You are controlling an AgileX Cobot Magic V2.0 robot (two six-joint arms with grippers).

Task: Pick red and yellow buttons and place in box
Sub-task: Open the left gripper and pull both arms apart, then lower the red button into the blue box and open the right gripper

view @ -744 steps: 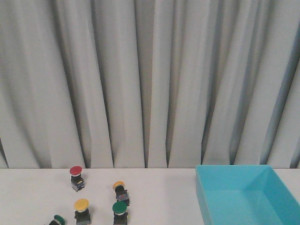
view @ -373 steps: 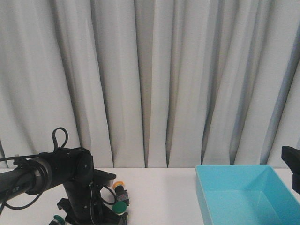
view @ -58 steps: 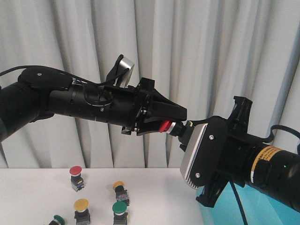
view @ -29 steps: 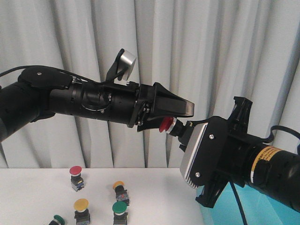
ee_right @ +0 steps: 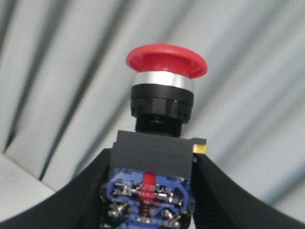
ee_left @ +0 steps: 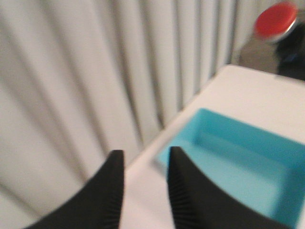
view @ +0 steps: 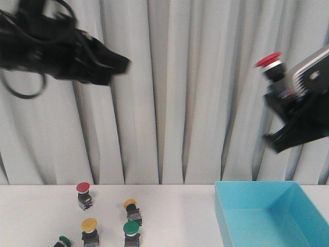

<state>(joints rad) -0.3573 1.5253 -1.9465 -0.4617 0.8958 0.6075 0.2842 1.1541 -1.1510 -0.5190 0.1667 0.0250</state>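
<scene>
The right gripper [ee_right: 151, 191] clamps a red button [view: 271, 66] high above the box [view: 267, 213], cap upward; the drop lies straight below. The left gripper [ee_left: 143, 188], far left, is narrowly parted, empty.

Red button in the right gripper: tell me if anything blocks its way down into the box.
Nothing visible does. The right gripper holds the red button high above the box, whose open inside looks bare, and the left gripper is far off.
</scene>
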